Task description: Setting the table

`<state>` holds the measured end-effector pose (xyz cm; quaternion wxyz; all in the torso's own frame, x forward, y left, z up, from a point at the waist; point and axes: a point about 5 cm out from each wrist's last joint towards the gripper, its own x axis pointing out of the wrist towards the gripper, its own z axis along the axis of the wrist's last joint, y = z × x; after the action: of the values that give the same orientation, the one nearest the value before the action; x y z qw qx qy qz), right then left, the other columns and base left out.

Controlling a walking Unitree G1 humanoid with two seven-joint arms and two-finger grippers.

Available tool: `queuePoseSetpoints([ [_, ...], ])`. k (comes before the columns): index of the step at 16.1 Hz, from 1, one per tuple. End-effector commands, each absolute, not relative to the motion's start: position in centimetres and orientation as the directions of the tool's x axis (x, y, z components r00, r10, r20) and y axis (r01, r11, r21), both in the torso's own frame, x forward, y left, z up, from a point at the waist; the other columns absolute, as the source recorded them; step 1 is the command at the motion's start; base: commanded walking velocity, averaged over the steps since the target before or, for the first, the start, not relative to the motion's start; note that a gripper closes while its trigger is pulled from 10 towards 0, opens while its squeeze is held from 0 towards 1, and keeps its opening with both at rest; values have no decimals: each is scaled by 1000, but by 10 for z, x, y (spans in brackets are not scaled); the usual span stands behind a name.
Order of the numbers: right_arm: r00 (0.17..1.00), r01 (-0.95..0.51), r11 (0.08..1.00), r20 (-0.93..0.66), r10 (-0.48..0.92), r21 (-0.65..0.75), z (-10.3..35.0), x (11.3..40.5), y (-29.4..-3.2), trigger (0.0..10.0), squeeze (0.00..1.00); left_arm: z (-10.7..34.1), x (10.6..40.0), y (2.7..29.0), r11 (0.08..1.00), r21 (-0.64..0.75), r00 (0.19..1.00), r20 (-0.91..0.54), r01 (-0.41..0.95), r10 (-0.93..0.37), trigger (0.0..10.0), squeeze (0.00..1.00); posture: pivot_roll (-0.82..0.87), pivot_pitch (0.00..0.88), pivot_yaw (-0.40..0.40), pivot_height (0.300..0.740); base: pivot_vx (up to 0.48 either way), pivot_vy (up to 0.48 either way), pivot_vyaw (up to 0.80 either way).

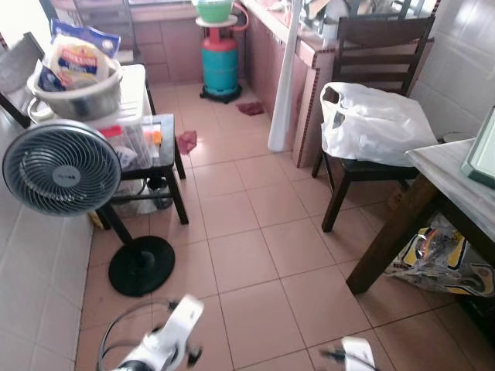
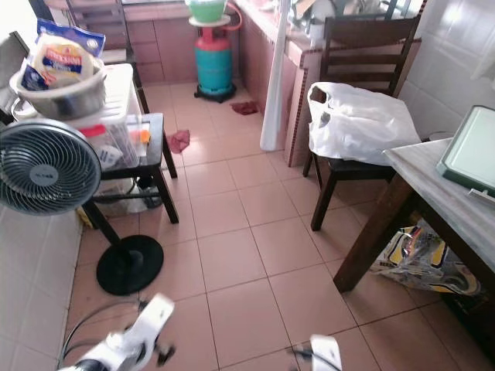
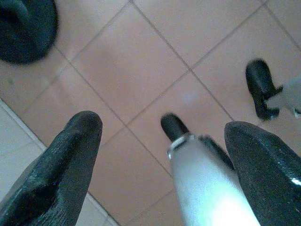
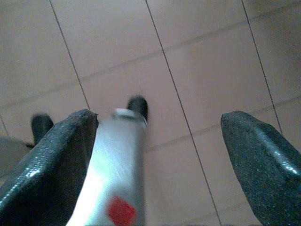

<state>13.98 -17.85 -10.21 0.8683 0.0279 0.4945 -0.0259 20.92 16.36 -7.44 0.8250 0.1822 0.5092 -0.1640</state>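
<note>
The left end effector (image 3: pixel 162 155) hung low over the pink tiled floor (image 1: pixel 255 255), its two black fingers (image 3: pixel 61 165) spread wide with nothing between them but the robot's silver leg below. The right end effector (image 4: pixel 160 160) hung likewise, fingers (image 4: pixel 261 165) parted and empty. Ahead and to the right of both stood the wooden surface (image 2: pixel 433 193), carrying a green-edged tray (image 2: pixel 473 154) at its far side. Beyond it, a dark chair (image 1: pixel 371 93) held a white plastic bag (image 1: pixel 375 124). Ahead and left of the left end effector stood a floor fan (image 1: pixel 62 166).
</note>
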Motion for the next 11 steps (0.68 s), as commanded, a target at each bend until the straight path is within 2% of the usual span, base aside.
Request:
queuePoseSetpoints([
  [1,521,59,998,-853,-11,23,-100,146,-175,10000,0,-71,216,165,870,159,448,-891,466,-78,10000,0,85,0,-30,740,0,0,0],
  [5,548,66,997,-836,1,44,-96,157,-172,10000,0,-71,215,167,871,166,449,-891,463,-70,10000,0,88,0,-29,740,0,0,0],
  [8,621,104,989,-783,17,104,-85,183,-164,10000,0,-67,221,174,877,178,465,-883,446,-57,10000,0,82,0,-25,740,0,0,0],
  [11,681,112,983,-732,32,147,-74,204,-159,10000,0,-51,245,171,857,190,512,-854,478,-96,10000,0,78,0,-48,740,0,0,0],
])
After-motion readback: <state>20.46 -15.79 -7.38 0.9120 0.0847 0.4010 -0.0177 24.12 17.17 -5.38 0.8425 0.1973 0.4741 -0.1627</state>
